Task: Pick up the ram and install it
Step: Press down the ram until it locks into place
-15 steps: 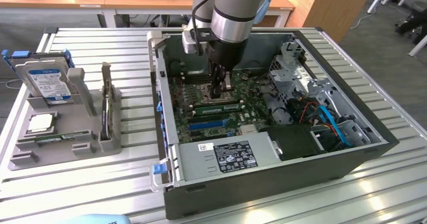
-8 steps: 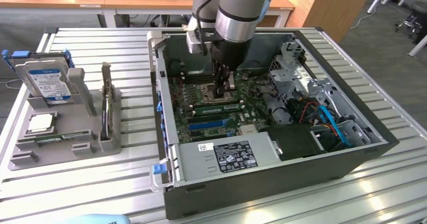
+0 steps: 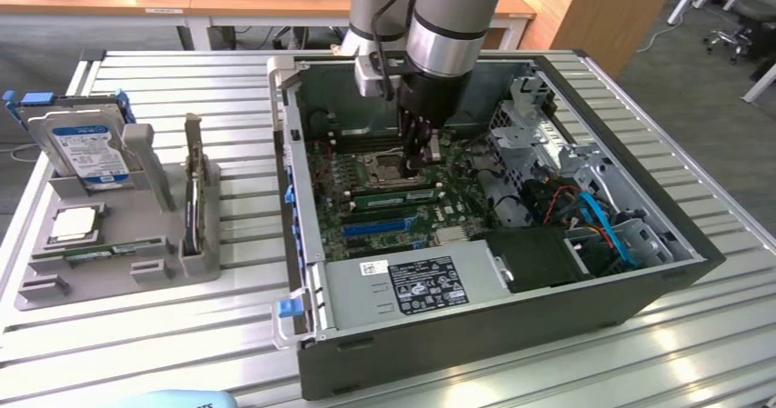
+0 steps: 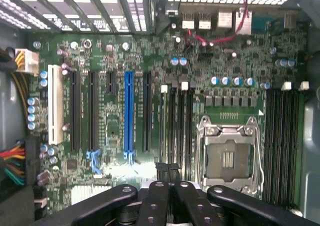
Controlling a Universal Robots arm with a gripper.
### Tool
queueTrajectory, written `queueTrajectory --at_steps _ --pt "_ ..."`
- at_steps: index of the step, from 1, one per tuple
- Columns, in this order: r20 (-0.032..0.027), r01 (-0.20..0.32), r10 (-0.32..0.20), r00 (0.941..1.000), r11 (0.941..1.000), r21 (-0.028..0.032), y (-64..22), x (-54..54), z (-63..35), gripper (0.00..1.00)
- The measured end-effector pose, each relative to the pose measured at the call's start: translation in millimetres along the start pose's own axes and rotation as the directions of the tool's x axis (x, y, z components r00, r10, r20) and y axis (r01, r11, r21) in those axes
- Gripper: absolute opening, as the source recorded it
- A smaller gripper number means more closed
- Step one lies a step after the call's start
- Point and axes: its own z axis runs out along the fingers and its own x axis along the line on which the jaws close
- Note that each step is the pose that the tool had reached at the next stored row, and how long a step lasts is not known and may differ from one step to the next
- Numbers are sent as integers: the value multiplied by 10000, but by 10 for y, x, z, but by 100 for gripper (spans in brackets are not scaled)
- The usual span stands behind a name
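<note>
Slatted metal bench (image 3: 182, 335), open PC case (image 3: 485, 335) on it. We see the claw (image 3: 416, 158) down inside the case, fingers pressed together, over the motherboard (image 4: 115, 111) by the CPU socket (image 4: 227, 158). The ram (image 3: 391, 187) sits seated in a slot just below the fingertips. Off to the side, a grey tray (image 3: 109, 272) holds a hard drive (image 3: 85, 149).

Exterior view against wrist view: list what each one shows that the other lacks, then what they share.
Exterior view alone: the hard drive upright in the grey parts holder, the processor chip, the power supply label. Wrist view alone: the white slot, the rear ports. Both: the motherboard, its empty CPU socket, and the shut gripper.
</note>
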Motion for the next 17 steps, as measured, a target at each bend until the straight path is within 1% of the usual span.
queueTrajectory --at_steps 2,17 --pt "1 1 -1 10000 10000 0 -16 0 0 10" --pt "0 -14 14 10000 10000 0 -17 -1 0 10"
